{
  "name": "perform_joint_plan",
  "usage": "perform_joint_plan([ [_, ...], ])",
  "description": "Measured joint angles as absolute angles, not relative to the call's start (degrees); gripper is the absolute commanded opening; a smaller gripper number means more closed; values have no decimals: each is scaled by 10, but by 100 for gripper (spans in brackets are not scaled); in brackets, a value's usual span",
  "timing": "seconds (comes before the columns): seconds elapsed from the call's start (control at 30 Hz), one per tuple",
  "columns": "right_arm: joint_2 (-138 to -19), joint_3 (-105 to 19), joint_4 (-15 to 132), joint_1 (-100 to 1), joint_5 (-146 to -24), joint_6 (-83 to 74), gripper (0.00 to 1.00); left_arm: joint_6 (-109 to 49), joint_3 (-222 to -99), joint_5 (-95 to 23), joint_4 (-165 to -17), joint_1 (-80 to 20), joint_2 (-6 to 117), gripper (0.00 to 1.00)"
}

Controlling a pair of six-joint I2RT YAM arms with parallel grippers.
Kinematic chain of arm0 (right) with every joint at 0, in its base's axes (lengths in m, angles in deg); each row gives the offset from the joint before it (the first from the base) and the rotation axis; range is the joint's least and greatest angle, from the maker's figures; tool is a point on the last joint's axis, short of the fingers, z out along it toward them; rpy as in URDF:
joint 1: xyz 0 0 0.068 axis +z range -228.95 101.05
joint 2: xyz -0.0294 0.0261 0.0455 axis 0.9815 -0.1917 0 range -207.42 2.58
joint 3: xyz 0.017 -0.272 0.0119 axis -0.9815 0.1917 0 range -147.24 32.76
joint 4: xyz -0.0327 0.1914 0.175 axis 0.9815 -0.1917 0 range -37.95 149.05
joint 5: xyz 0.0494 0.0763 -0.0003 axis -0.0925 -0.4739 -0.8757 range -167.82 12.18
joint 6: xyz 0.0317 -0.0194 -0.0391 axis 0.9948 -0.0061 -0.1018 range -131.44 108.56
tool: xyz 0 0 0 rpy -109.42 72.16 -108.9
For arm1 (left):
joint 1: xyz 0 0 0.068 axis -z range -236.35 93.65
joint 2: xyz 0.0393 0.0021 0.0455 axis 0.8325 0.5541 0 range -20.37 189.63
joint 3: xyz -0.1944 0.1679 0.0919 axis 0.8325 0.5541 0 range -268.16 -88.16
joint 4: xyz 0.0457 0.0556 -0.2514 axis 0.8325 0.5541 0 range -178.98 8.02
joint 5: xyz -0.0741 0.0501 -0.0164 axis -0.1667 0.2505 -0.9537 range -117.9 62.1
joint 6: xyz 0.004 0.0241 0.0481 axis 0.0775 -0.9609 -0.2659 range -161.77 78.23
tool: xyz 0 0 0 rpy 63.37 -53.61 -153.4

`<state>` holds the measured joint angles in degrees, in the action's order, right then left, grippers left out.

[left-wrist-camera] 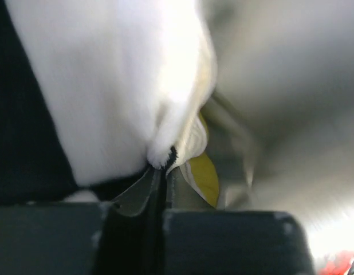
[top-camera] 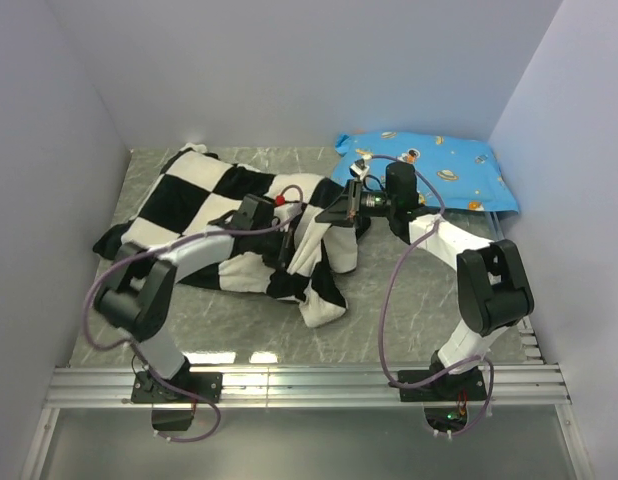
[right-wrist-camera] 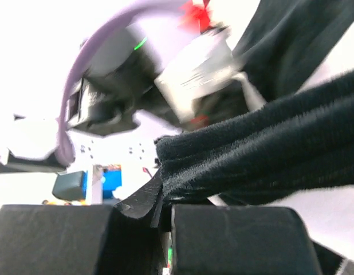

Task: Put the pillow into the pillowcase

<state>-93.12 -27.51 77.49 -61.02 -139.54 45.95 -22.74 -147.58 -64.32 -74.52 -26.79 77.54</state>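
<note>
Forward, left gripper (left-wrist-camera: 161, 177) and right gripper (right-wrist-camera: 160, 203) reach, each clamped on the pillowcase (top-camera: 189, 205).

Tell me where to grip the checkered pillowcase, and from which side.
Grip the pillowcase by its open-end hem, coming edge-on from the right, where that end seems to face. The hem is a thick rolled edge, easy to pinch; the right pincer is shut on its black part, the left pincer on white fabric.

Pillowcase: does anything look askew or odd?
Yes. The pillowcase lies crumpled and twisted between the arms, not flat, one fold trailing toward the near edge. The left gripper and right gripper hold its fabric, jaws shut. In the left wrist view a yellow sliver shows at the pinch.
</note>
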Motion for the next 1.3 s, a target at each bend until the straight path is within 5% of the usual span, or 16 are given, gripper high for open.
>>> perform_joint_plan([
  [0.13,-946,-260,790,-613,-1399,471,0,-259,-1450,-674,-708,-269,659,42],
  [0.37,-953,-228,719,-540,-1387,383,0,-414,-1570,-739,-486,-279,593,44],
  [0.53,-961,-243,581,-510,-1387,261,51,-447,-1621,-746,-428,-348,617,45],
  [0.6,-959,-271,491,-528,-1387,192,65,-443,-1636,-740,-436,-367,640,56],
  [0.67,-951,-300,418,-567,-1384,135,66,-440,-1650,-729,-451,-371,666,59],
  [0.7,-944,-317,380,-597,-1380,108,65,-437,-1657,-722,-459,-370,679,69],
  [0.9,-915,-414,272,-740,-1278,25,55,-420,-1735,-628,-521,-335,781,70],
  [1.3,-1097,-499,303,-694,-1218,102,60,-373,-1866,-431,-584,-250,948,65],
])
